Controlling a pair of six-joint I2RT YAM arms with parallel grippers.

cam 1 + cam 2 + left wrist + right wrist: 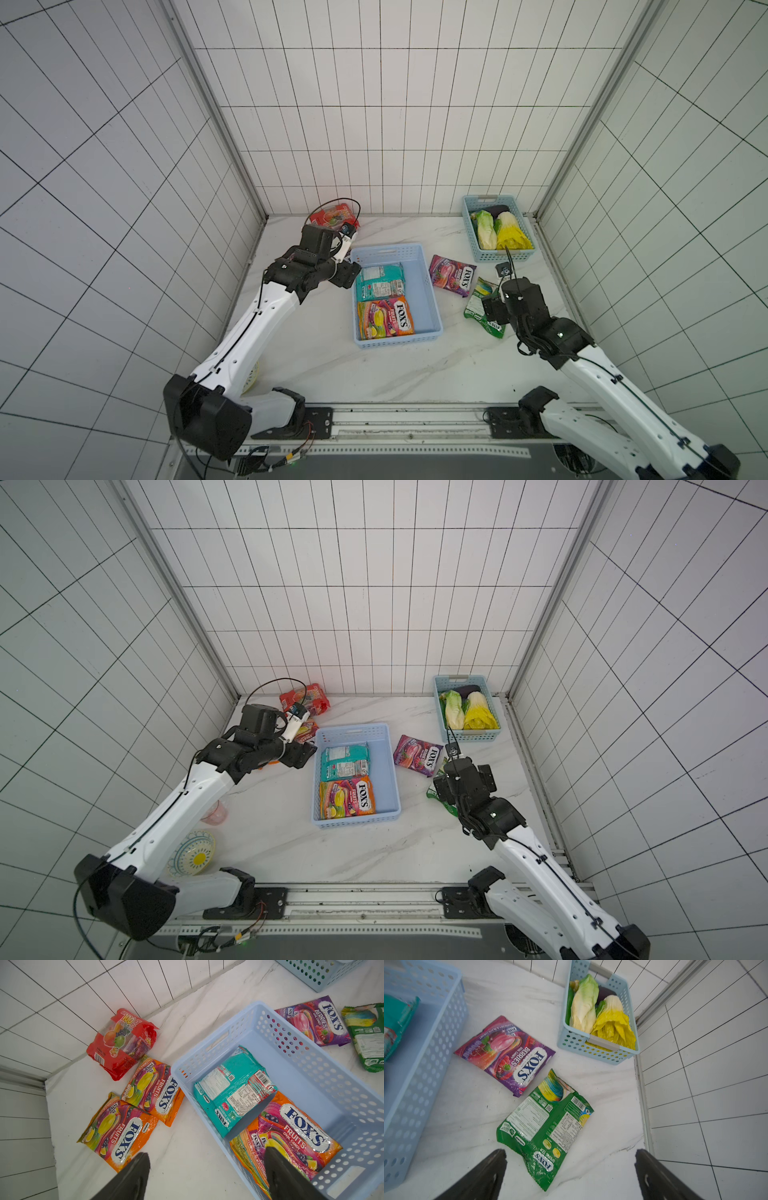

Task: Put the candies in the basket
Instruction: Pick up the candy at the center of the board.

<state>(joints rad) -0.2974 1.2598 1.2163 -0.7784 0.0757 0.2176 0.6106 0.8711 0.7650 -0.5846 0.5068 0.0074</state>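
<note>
Status report. Clock dirs per top views, 12 = far wall.

Basket (432, 291) sits mid-table. Done: 2 candies inside, both lying flat. Teal bag (380, 282) is at the 12 end, orange Fruits bag (384, 320) at the 6 end.

Left to do, by my count: 5, all on the table.
- Purple Berries bag (452, 275): just beside basket at 2.
- Green bag (473, 305): at 3.
- Red bag (332, 216): at 11, by the wall.
- Second orange bag (152, 1089): hard against basket at 10.
- Third orange bag (118, 1129): meets the second at a corner.

I judge it under halfway.

Left end effector (207, 1157): jaws spread, empty, straddling basket's 9 wall. Right end effector (571, 1153): jaws wide, empty, over green bag's near end. Contact: can't tell.

View notes:
- Only the left wrist cam shows the outside orange bags whole. In top views the left arm covers them.
- Right wrist cam shows green bag entire, back panel up. Top views hide part of it.
- Plate (192, 852) by left arm base appears in a top view, not in either wrist cam.
</note>
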